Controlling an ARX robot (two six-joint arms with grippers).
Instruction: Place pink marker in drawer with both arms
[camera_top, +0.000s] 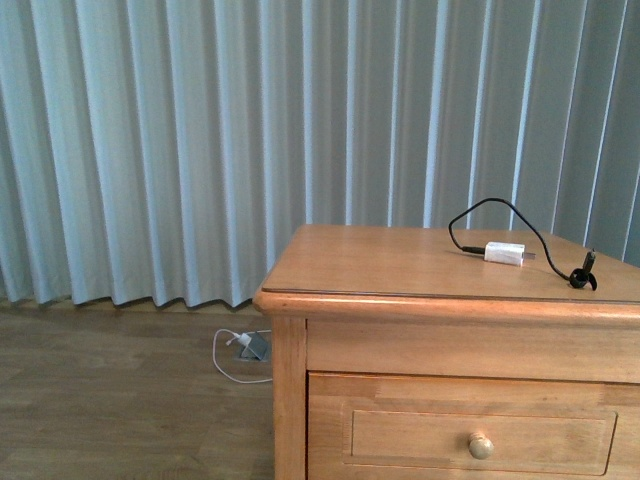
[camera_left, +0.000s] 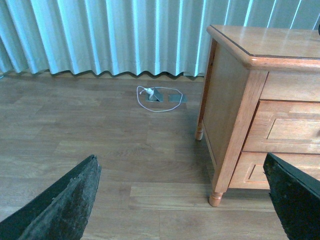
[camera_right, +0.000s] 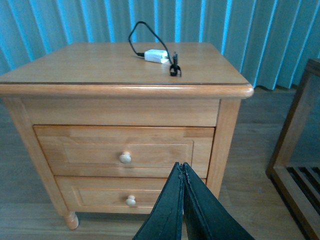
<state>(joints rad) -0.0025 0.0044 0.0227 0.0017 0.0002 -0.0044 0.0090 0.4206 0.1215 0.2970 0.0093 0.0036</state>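
Front view: neither arm shows; nightstand top carries a white charger plug with black cable.
Left gripper: fingers spread wide, nothing between them, hanging over the wooden floor to the nightstand's left.
Floor clutter: white cord near the curtain.
Right gripper: fingers pressed together, holding nothing visible.
Drawer: closed, straight ahead of the right gripper, knob slightly to its left; right arm is probably nearer.
Pink marker: not visible in any view, so its direction and long axis cannot be told.
Cut off: left wrist view crops the drawer fronts.
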